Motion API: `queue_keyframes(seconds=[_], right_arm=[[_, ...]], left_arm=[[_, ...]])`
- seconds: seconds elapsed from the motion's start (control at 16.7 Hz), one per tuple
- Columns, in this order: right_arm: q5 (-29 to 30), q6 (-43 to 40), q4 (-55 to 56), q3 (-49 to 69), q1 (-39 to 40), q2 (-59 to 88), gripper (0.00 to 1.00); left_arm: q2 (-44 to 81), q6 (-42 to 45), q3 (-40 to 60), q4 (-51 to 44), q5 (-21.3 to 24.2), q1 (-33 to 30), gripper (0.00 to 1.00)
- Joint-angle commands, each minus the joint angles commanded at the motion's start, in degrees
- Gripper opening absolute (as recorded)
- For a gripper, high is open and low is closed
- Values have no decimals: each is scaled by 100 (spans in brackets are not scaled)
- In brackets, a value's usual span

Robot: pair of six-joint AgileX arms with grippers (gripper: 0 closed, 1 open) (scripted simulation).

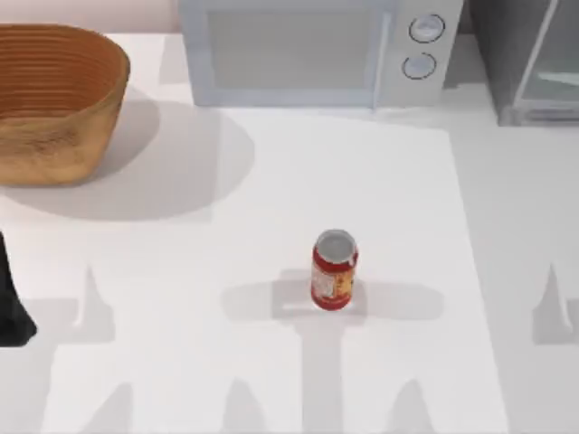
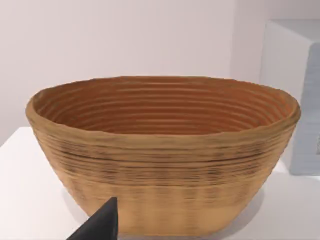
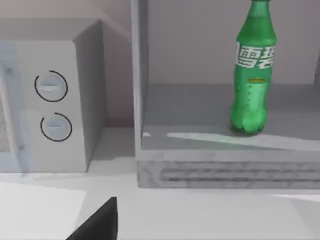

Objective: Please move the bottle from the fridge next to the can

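Note:
The green bottle (image 3: 253,75) stands upright on the grey floor inside the grey fridge (image 3: 210,170), which sits at the table's back right corner (image 1: 534,63). Out in the middle of the table stands the small red can (image 1: 334,271), upright and alone. A dark tip of my right gripper (image 3: 100,222) shows low in the right wrist view, well short of the fridge and facing it. My left arm (image 1: 11,307) is parked at the table's left edge, and a dark tip of my left gripper (image 2: 100,225) faces the basket.
A pale microwave (image 1: 308,50) with two round knobs stands at the back centre, just left of the fridge (image 3: 55,105). A woven basket (image 1: 54,99) sits at the back left (image 2: 160,155). White tabletop surrounds the can.

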Motion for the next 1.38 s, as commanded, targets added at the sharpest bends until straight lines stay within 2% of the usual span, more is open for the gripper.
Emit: queue_keyframes(seconds=[0.3, 0.54, 1.38], right_arm=[[-36, 8, 291, 257, -58, 355, 100], [-175, 38, 1198, 1056, -225, 1685, 100], [-882, 97, 5540, 4856, -1047, 10510, 100]], left_arm=[[0, 0, 0, 0, 0, 0, 100], [0, 0, 0, 0, 0, 0, 100], [0, 0, 0, 0, 0, 0, 100]])
